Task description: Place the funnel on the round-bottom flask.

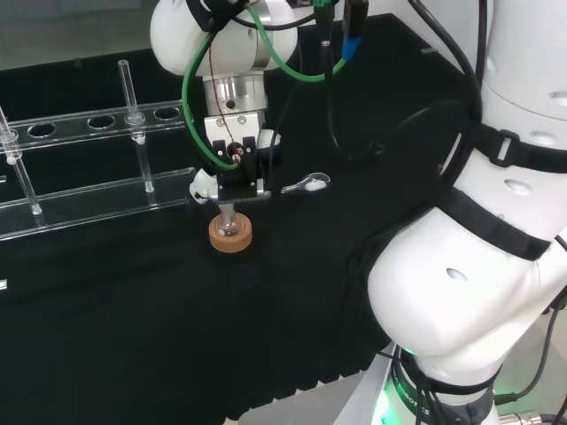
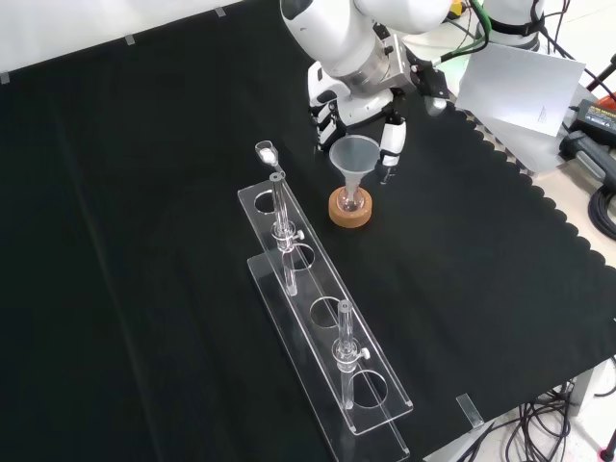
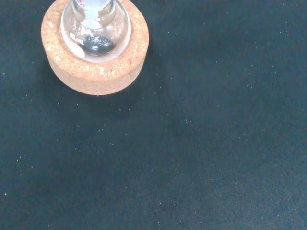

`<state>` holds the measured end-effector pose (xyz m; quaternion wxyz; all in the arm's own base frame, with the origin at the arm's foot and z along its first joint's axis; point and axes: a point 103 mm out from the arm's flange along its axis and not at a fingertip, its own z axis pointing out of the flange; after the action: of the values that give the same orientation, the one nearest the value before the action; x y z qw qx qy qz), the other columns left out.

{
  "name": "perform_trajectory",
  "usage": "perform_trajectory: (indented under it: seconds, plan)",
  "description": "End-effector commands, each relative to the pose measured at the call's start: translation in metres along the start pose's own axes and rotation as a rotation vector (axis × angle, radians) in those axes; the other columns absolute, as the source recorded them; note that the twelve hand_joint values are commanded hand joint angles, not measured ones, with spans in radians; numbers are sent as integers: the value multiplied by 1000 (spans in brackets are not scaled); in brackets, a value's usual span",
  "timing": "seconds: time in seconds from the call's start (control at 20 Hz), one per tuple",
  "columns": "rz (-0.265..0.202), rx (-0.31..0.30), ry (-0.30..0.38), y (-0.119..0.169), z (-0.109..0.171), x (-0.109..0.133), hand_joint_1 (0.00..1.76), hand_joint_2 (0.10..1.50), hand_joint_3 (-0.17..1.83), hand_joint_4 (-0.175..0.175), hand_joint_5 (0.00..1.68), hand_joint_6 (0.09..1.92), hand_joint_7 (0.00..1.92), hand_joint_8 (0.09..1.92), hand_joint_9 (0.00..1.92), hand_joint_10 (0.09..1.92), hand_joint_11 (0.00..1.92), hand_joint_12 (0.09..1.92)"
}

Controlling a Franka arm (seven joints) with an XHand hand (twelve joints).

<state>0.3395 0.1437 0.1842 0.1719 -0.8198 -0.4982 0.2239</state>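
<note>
A clear funnel (image 2: 354, 154) stands upright with its stem down in the neck of the small round-bottom flask (image 2: 350, 199), which rests on a cork ring (image 2: 348, 216). The hand (image 2: 388, 144) hangs just above and around the funnel's cone. Its fingers point down, at a clear slant, on both sides of the rim, and a small gap shows on each side. In the head view the hand (image 1: 232, 168) is directly over the cork ring (image 1: 230, 235) and hides the funnel. The wrist view has the flask's bulb (image 3: 96, 28) seated in the cork ring (image 3: 96, 67), seen from close above.
A clear test-tube rack (image 2: 327, 327) with two upright tubes stands near the flask and runs along the left of the head view (image 1: 89, 168). A small spoon (image 2: 263, 151) lies by the rack's far end. A white sheet (image 2: 520, 87) lies at the cloth's scalloped edge.
</note>
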Motion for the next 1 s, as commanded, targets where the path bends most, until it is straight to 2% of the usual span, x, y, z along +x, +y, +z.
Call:
perform_trajectory:
  seconds: [0.05, 0.1, 0.35, 0.45, 1.0]
  plan:
    - [3, 3, 5, -1, 0, -1, 626, 846, 97, 15, 686, 147, 988, 446, 439, 530, 0, 1328]
    - [3, 6, 7, -1, 0, -1, 624, 846, 97, 14, 681, 145, 987, 446, 439, 530, 0, 1328]
    - [-13, 22, -4, -1, -2, -5, 423, 784, 71, 4, 384, 87, 562, 336, 289, 584, 0, 1198]
    - [-16, 19, -9, -1, -3, -5, 379, 768, 59, 4, 324, 87, 470, 333, 223, 622, 0, 1164]
    - [-40, 23, -21, -7, -4, -3, 296, 725, 23, -4, 169, 87, 294, 361, 78, 695, 0, 1076]
